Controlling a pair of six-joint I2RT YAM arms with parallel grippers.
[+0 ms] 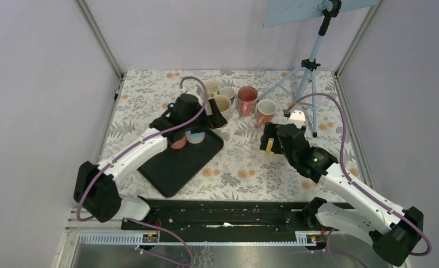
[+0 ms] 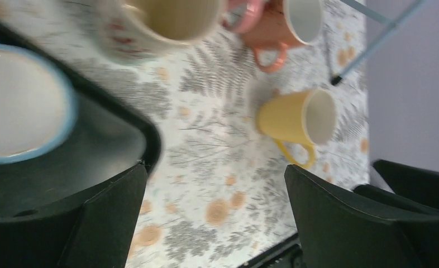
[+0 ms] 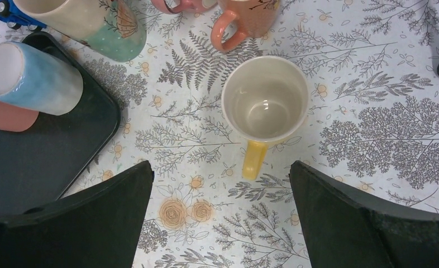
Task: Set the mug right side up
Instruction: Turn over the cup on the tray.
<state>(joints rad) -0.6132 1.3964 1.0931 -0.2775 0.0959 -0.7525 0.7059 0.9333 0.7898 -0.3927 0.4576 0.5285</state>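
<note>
Yellow mug (image 3: 265,106) stands upright on the table (image 1: 245,162) to the right of the black tray (image 3: 49,162), well apart from it; mouth up, handle toward the arm bases. R gripper (image 3: 220,170) hangs over it w/ its 2 fingers spread wide, 1 each side of the handle, touching nothing. L gripper (image 2: 215,170) is over the tray's far right corner, fingers also spread, nothing between them. Blue mug (image 3: 36,78) sits on that corner of the tray, pale flat end up, approx. bottom-up; terracotta mug (image 3: 5,120) touches it on the tray's inner side. More mugs (image 1: 239,100) cluster just beyond the tray's far corner; tripod (image 1: 309,72) farther right of them.
</note>
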